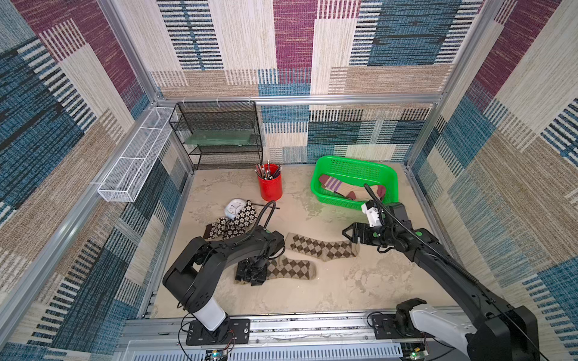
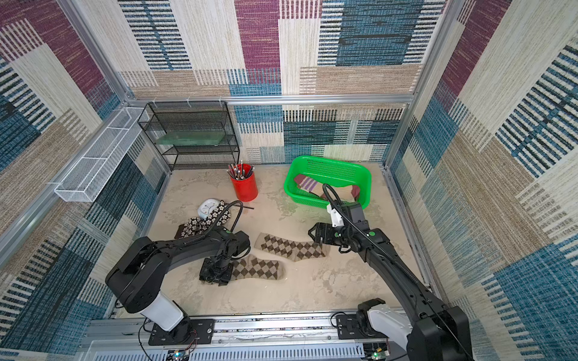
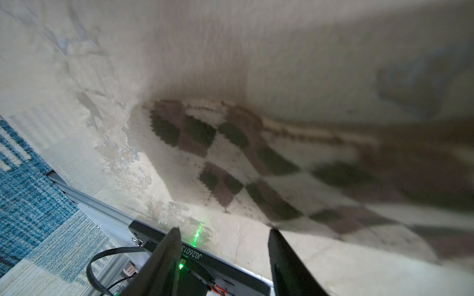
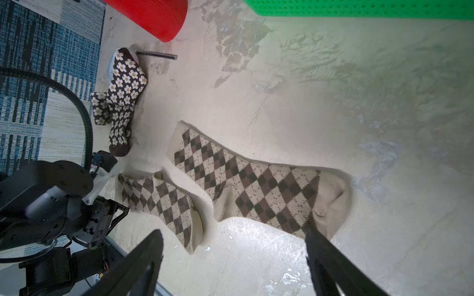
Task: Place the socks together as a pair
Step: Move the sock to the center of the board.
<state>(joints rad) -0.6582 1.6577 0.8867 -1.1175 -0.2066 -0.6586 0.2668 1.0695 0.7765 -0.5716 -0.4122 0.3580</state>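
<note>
Before the green basket (image 1: pixel 325 187), two argyle socks (image 1: pixel 322 248) lie unpaired on the table (image 1: pixel 344 290). The left gripper (image 1: pixel 250 278), jaws half apart, sits at the nearer sock cuff, probably to shift it; the right gripper (image 1: pixel 348 233) holds its jaws wide apart.

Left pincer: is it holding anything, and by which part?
No, nothing. The left pincer is down at the cuff end of the nearer argyle sock, jaws apart, with no grip visible.

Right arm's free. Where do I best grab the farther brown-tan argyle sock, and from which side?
Probably its plain tan toe: that end of the farther brown-tan argyle knit sock lies flat, nearest the open right gripper. Come straight down, jaws across the sock's width.
</note>
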